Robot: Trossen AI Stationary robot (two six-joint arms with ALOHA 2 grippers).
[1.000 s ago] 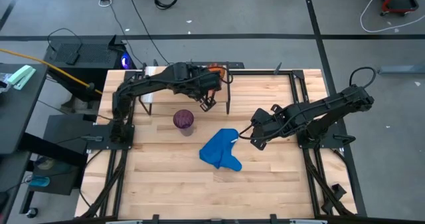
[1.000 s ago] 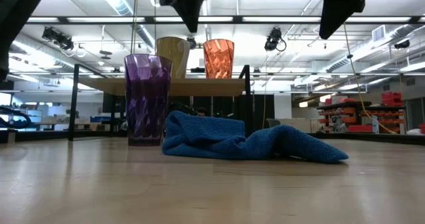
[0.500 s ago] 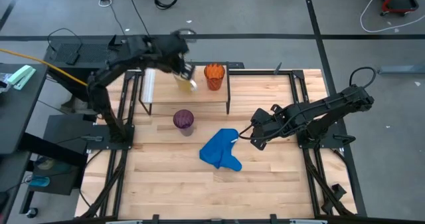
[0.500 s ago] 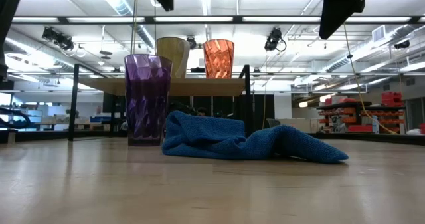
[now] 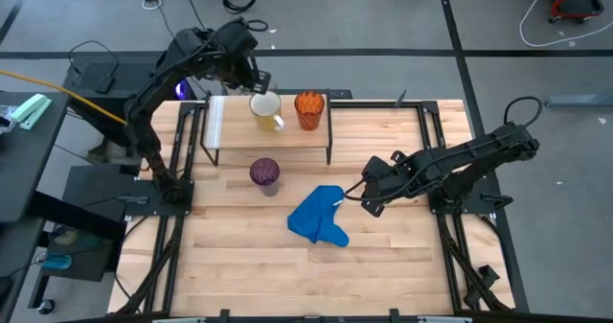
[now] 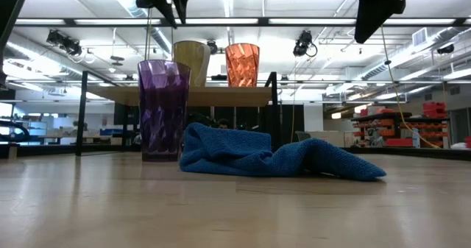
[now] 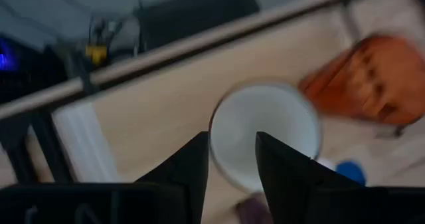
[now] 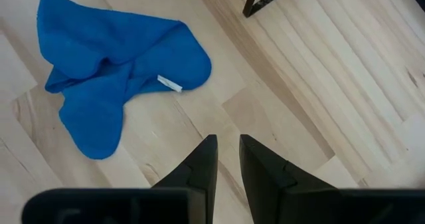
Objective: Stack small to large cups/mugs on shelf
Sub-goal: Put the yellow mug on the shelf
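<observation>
The white mug [image 5: 265,106] stands upright on the shelf [image 5: 230,131], its handle [image 5: 278,124] toward the near side. The orange cup [image 5: 308,109] stands right of it. The purple tumbler [image 5: 265,173] stands on the tabletop in front of the shelf. My left gripper [image 5: 251,75] hangs open, high above the shelf's far edge. It looks down on the mug [image 7: 265,134] and touches nothing. My right gripper [image 5: 364,203] hovers right of the blue cloth [image 5: 320,218], fingers a narrow gap apart and empty.
The blue cloth [image 6: 272,156] lies crumpled on the tabletop between the tumbler [image 6: 163,108] and my right gripper [image 8: 228,161]. The shelf has thin black legs [image 5: 329,155] and a white strip [image 5: 215,120] at its left end. Bare wood lies along the table's near side.
My left gripper has swung from the shelf's near right part toward the table's far left edge and has opened. It now hangs above the shelf's far edge, and the mug and orange cup, which the arm covered before, show in the high view. The cups have stayed in place.
</observation>
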